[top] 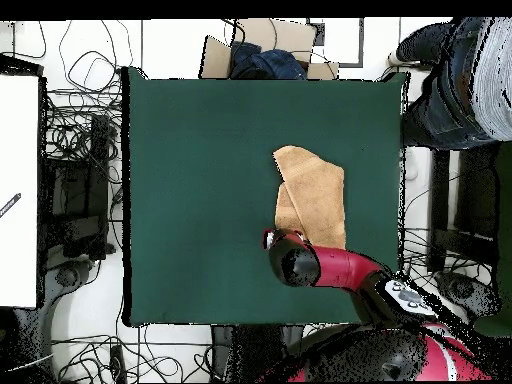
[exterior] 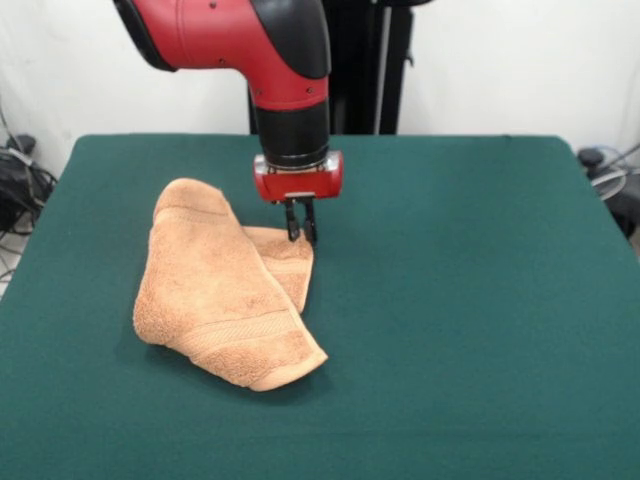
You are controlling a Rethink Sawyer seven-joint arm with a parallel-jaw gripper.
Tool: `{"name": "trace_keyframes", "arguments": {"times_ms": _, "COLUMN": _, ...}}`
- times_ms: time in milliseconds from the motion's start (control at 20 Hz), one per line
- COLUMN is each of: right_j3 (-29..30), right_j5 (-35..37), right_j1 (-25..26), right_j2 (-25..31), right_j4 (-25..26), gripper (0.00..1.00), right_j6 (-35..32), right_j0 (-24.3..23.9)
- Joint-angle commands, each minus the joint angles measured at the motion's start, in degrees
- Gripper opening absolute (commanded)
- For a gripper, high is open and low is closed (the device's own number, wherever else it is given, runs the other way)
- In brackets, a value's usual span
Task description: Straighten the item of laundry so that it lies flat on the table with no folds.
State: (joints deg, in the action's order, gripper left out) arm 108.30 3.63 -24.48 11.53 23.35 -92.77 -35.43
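Observation:
The light orange-tan towel (exterior: 225,285) lies crumpled on the dark green table (exterior: 480,300), left of centre. One large flap is folded over a lower layer, and a border band shows near its front edge. My gripper (exterior: 300,238) points straight down at the far right corner of the lower layer. Its fingers are close together, pinching that corner at table level. In the overhead view the towel (top: 315,195) lies at the table's (top: 200,150) right side. The arm's red wrist (top: 290,258) covers the gripper and the towel's near end.
A person's legs (top: 455,70) show beyond the table's top right corner in the overhead view. A cardboard box (top: 262,55) sits past the far edge. Cables and a white desk (top: 20,190) lie to the left.

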Motion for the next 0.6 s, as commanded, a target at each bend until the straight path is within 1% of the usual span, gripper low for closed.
{"name": "trace_keyframes", "arguments": {"times_ms": 50, "right_j3": -10.8, "right_j5": -6.5, "right_j1": 20.5, "right_j2": 0.9, "right_j4": 1.6, "gripper": 0.00, "right_j6": -6.7, "right_j0": 1.2}}
{"name": "trace_keyframes", "arguments": {"times_ms": 300, "right_j3": -10.6, "right_j5": -7.2, "right_j1": 20.2, "right_j2": 0.2, "right_j4": 1.3, "gripper": 0.00, "right_j6": -7.3, "right_j0": 2.0}}
{"name": "trace_keyframes", "arguments": {"times_ms": 450, "right_j3": -9.5, "right_j5": -7.7, "right_j1": 18.9, "right_j2": -0.6, "right_j4": 0.6, "gripper": 0.00, "right_j6": -8.4, "right_j0": 2.6}}
{"name": "trace_keyframes", "arguments": {"times_ms": 600, "right_j3": -6.4, "right_j5": -5.0, "right_j1": 14.6, "right_j2": -1.0, "right_j4": -0.4, "gripper": 0.00, "right_j6": -9.0, "right_j0": 3.3}}
